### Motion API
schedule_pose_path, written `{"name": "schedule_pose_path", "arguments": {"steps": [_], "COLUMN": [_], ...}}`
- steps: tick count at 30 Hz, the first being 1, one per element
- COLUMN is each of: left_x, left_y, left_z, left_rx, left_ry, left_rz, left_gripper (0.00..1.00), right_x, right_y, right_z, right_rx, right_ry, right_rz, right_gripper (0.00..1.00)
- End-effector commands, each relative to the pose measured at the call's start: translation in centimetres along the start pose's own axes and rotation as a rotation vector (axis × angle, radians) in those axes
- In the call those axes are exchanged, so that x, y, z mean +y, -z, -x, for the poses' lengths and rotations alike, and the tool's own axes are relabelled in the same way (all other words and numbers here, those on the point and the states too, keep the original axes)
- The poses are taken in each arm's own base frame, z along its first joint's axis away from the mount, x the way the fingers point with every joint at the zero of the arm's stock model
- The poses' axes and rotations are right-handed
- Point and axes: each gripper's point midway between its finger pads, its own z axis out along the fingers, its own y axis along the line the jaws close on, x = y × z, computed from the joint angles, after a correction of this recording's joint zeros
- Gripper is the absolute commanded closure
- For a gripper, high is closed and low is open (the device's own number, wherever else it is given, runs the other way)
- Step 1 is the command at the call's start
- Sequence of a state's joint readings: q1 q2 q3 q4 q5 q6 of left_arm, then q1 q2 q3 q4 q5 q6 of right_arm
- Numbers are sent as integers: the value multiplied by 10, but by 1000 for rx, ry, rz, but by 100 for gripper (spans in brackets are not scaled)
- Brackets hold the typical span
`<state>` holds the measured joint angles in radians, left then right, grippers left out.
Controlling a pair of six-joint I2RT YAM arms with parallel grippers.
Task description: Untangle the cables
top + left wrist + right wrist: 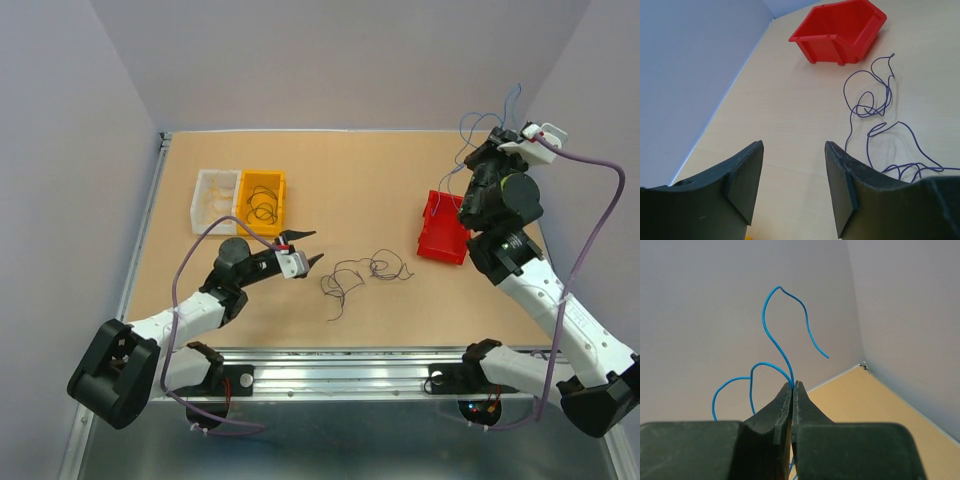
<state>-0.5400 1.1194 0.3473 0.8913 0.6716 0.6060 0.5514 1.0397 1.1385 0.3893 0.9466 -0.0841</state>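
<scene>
Worry: my right hand (792, 385) pinches one blue cable (771, 305) only at its tips, the other cables (867, 111) lie just ahead of my spread left hand (794, 147), so a snag could yank it free.

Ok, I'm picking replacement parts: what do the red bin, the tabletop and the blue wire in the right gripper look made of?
The red bin: likely moulded plastic, smooth, slight sheen, uniform colour. The tabletop: wood or wood-look laminate, matte, faint grain. The blue wire: probably plastic-insulated, glossy, holds its curves; core not visible.
</scene>
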Motion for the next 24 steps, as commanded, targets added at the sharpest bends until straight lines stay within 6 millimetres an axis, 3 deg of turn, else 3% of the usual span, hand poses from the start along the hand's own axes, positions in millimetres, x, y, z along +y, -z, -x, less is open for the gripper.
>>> {"name": "schedule_pose_path", "arguments": {"steps": [1,7,13,19,21,24], "left_x": [6,6,6,6,5,6], "left_y": [5,5,6,6,6,7], "left_z": [12,12,11,11,11,11], "left_rx": [-38,-34,-31,-30,-29,-29], "left_ry": [-51,-52,-58,-59,-59,-61], "left_rz": [27,26,26,25,27,29], "left_gripper": [37,37,37,37,37,37], "right_x": [-31,-48,-59,-71,-85,-99], "right_y": [-5,-12,-19,-8,-2,3], "right_z": [-11,-57,-88,-130,-150,-163], "right_rx": [-9,56,97,158,179,186], "right_ry": [-37,-43,-36,-75,-73,-79], "right_rz": [-91,-113,-153,-170,-212,-252], "right_gripper": [99,99,99,99,99,99]}}
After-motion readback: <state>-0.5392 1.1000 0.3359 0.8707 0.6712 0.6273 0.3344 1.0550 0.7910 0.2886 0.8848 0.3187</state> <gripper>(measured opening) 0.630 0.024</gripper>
